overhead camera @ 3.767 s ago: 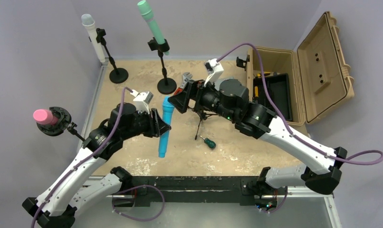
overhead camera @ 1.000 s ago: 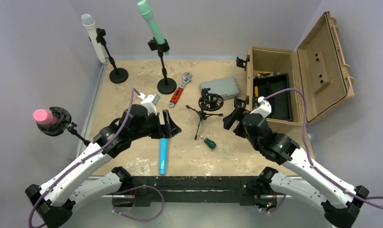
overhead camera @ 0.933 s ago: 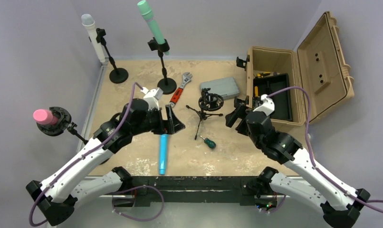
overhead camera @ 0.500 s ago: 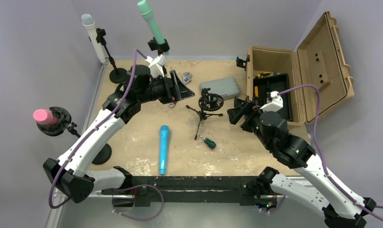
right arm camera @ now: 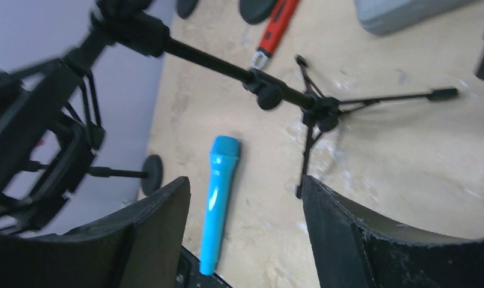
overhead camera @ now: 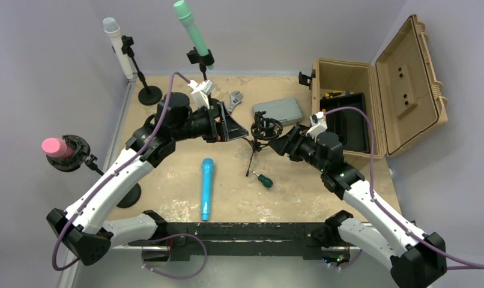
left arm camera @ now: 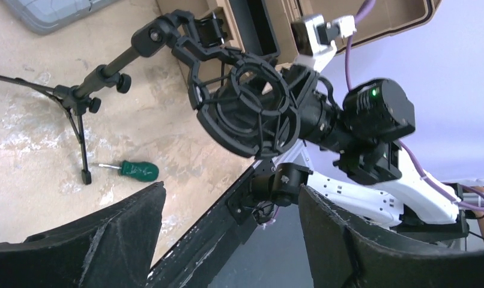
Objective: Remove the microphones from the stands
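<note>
Near the stand (overhead camera: 256,144), blue microphone (overhead camera: 206,189), apart.

Robot lab test cell, plain lilac walls (overhead camera: 257,24), scuffed tabletop (overhead camera: 239,198), white robot arms (overhead camera: 116,183), open tool case (overhead camera: 408,78)

Lavender walls (overhead camera: 287,24), worn sandy tabletop (overhead camera: 299,192) (pale scuffs throughout), soft even light.

The mic (overhead camera: 206,191) looks smooth, blue plastic; the stand (left arm camera: 107,71) is matt black. The table (overhead camera: 239,198) is rough, mottled and sandy; the case (overhead camera: 408,78) is tan moulded plastic, slightly glossy.
</note>
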Action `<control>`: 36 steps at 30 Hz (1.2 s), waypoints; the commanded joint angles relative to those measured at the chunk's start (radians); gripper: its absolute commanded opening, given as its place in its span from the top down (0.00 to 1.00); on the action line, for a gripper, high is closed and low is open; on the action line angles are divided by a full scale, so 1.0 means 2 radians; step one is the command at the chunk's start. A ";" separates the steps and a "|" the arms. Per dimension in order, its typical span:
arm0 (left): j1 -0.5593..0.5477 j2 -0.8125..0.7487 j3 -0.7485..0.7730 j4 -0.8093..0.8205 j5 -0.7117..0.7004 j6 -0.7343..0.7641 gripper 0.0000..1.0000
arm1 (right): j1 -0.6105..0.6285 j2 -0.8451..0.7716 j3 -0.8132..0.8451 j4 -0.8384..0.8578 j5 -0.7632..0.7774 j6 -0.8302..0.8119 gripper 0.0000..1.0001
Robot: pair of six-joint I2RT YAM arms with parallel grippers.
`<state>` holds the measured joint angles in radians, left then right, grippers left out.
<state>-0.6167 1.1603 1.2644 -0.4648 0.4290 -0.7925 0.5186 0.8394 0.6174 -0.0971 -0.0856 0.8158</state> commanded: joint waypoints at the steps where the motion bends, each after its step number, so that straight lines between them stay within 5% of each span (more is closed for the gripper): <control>1: -0.006 -0.028 -0.025 0.002 -0.015 0.014 0.21 | -0.036 0.032 -0.022 0.174 -0.127 0.028 0.35; 12: -0.021 -0.074 -0.064 -0.021 -0.040 0.021 0.21 | -0.039 0.131 -0.030 0.278 -0.114 0.018 0.38; 36: -0.020 -0.101 -0.077 -0.048 -0.062 0.035 0.21 | -0.030 0.238 -0.015 0.344 -0.105 -0.047 0.49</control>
<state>-0.6514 0.9794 1.1141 -0.5671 0.3210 -0.7490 0.4454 1.2907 0.5541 0.5102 -0.2806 0.7708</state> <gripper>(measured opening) 0.790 0.531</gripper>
